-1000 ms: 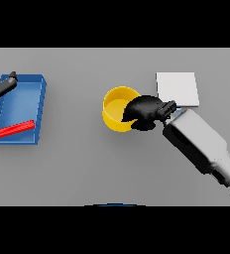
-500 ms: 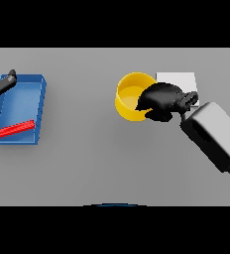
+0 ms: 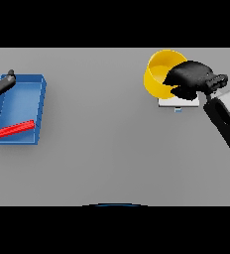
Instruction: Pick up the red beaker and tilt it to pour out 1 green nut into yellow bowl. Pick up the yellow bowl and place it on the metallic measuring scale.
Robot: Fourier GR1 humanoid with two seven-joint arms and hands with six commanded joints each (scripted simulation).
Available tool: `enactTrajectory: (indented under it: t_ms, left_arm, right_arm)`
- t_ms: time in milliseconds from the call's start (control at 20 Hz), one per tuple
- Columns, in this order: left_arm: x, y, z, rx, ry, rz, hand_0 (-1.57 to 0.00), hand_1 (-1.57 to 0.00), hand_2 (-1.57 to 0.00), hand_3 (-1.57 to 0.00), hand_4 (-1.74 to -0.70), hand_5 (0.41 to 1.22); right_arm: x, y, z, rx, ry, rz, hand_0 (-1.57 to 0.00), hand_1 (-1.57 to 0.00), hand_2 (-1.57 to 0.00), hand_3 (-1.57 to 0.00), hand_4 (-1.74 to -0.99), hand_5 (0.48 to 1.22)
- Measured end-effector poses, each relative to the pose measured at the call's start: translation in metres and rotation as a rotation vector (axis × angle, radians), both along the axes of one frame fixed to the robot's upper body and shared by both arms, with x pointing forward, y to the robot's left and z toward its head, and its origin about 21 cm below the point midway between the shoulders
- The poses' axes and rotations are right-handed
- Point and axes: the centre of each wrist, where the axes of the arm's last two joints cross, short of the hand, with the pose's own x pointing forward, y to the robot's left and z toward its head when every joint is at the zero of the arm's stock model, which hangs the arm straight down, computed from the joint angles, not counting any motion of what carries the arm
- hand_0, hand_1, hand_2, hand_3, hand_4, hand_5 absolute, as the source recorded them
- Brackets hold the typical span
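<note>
Yellow bowl [image 3: 159, 74] sits gripped in my right robot hand [image 3: 189, 79], fingers curled over its rim, arm stretched in from the right. Beneath the hand I see the scale [image 3: 178, 101]. Far left, the left robot hand [image 3: 2, 85] rests relaxed by the blue tray [image 3: 37, 111].

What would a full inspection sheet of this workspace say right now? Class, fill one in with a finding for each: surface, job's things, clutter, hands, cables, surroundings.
Surface: grey table, flat and even.
Job's things: yellow bowl held over the metallic measuring scale, covering most of it; whether it rests on it cannot be told. Red beaker lies on its side in the blue tray. Green nut: nothing seen.
Clutter: nothing seen.
Hands: right hand curled round the bowl's right rim; left hand at the left edge, over the tray's far corner.
Cables: nothing seen.
Surroundings: nothing seen.
</note>
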Motion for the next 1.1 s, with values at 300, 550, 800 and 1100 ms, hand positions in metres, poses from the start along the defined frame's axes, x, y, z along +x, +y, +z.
enactTrajectory:
  t_ms: [300, 550, 800, 1100]
  left_arm:
    - [-0.002, 0.003, 0.001, 0.003, 0.014, 0.014, 0.00, 0.00, 0.00, 0.00, -0.82, 0.765]
    - [-0.001, 0.000, 0.000, 0.004, 0.015, 0.009, 0.00, 0.00, 0.00, 0.00, -0.81, 0.753]
    - [0.000, 0.001, 0.000, 0.009, 0.023, 0.019, 0.00, 0.00, 0.00, 0.00, -0.80, 0.729]
    - [0.004, -0.003, 0.001, -0.001, 0.011, 0.005, 0.00, 0.00, 0.00, 0.00, -0.81, 0.740]
  right_arm:
    - [0.023, -0.026, -0.023, -0.006, -0.001, -0.121, -1.57, -1.57, -1.57, -1.21, -1.722, 1.221]
    - [0.036, -0.040, -0.047, 0.000, 0.016, -0.172, -1.57, -1.57, -1.57, -1.39, -1.724, 1.221]
    - [0.040, -0.045, -0.067, 0.009, 0.028, -0.195, -1.57, -1.50, -1.56, -1.50, -1.727, 1.221]
    - [0.043, -0.046, -0.075, 0.019, 0.052, -0.208, -1.54, -1.41, -1.57, -1.17, -1.728, 1.221]
